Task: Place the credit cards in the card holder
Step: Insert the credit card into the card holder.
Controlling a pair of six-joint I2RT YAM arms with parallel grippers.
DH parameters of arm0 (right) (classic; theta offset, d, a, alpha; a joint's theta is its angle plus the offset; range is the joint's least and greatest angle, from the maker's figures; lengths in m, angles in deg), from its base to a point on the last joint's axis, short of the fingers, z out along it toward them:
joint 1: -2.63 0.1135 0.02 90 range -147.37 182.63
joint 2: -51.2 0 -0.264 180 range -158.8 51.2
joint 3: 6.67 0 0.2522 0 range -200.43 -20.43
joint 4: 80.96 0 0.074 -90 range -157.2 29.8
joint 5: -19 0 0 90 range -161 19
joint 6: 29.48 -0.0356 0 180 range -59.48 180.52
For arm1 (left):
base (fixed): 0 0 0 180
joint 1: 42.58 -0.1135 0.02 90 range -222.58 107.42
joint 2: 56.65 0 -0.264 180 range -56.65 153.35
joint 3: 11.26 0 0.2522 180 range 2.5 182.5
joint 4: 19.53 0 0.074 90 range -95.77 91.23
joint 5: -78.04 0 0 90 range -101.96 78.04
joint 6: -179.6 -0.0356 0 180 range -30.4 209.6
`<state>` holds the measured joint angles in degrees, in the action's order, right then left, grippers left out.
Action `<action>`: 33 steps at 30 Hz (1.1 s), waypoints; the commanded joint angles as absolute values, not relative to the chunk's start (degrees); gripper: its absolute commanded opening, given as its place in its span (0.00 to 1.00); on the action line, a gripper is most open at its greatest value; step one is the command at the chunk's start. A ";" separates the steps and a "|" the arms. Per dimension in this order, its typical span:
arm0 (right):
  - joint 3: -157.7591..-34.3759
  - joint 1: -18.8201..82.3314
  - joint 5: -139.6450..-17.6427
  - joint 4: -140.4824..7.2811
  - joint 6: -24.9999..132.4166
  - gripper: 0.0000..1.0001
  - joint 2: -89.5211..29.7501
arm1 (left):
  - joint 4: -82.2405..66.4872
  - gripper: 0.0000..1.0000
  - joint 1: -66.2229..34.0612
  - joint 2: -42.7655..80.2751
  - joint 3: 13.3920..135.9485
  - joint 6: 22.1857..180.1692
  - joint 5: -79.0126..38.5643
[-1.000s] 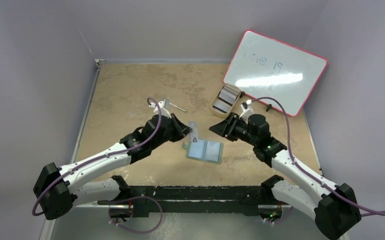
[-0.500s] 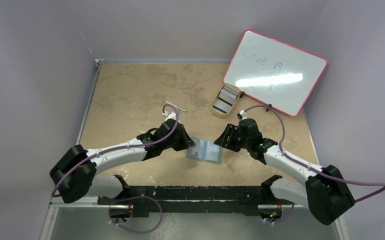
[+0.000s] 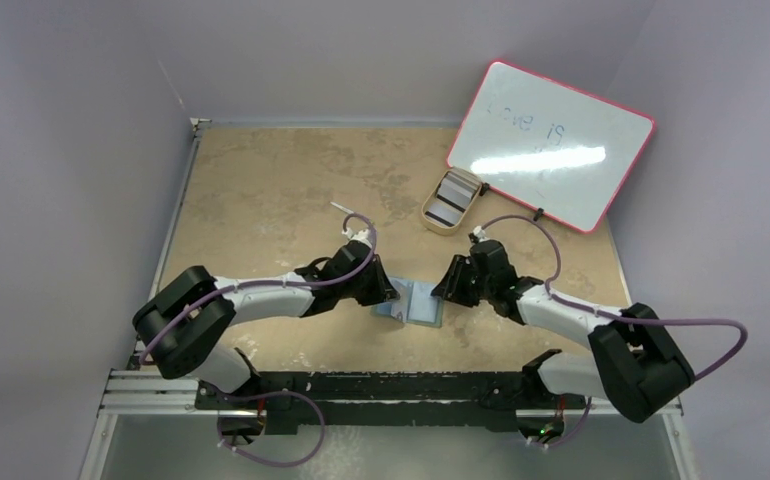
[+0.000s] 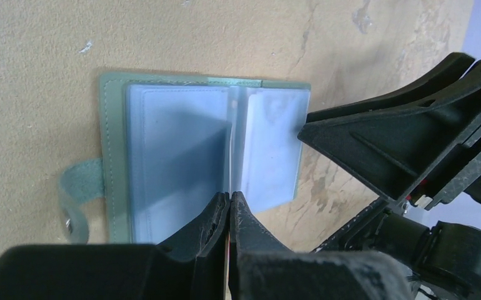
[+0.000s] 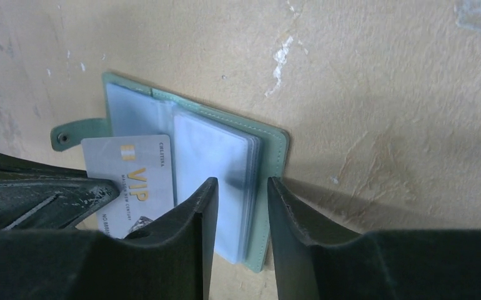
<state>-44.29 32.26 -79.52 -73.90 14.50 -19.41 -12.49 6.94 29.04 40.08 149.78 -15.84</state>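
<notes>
The card holder lies open on the table, grey-green outside with pale blue pockets inside. My left gripper is shut on one of the credit cards, a white one with gold "VIP" lettering, held on edge over the holder's left half, near its fold. In the left wrist view this card shows only as a thin line at the left gripper. My right gripper is open, low over the holder's right half, its fingers either side of the pockets' outer edge. More credit cards sit stacked in a tray.
The beige oval tray stands behind the holder to the right. A pink-edged whiteboard leans at the back right, close to the tray. A thin stick lies behind the left arm. Both forearms stretch low across the near table.
Both arms have dropped and closed in on the holder. The left one brought its card down from above to the pockets. The right gripper's jaws have narrowed.
</notes>
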 commanded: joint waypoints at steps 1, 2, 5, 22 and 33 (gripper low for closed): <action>-43.76 32.33 -80.43 -78.37 17.02 0.36 -22.05 | -16.60 0.00 6.77 29.51 40.26 147.57 -16.21; -43.78 32.32 -80.91 -79.07 17.26 0.34 -22.69 | -16.54 0.00 6.73 29.33 40.07 147.58 -16.06; -43.88 32.26 -82.18 -80.62 18.24 0.28 -24.02 | -16.48 0.00 6.65 28.80 39.51 147.27 -15.64; -52.43 32.36 -78.81 -67.43 21.93 0.34 -23.21 | -12.38 0.00 5.98 24.09 40.96 146.85 -14.06; -51.92 32.55 -81.40 -68.42 21.44 0.30 -23.59 | -19.99 0.00 5.42 27.40 38.49 149.88 -17.46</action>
<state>-50.87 32.30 -79.76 -67.86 21.15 -24.38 -14.61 5.84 26.26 39.12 148.78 -15.84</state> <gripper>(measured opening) 0.307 0.007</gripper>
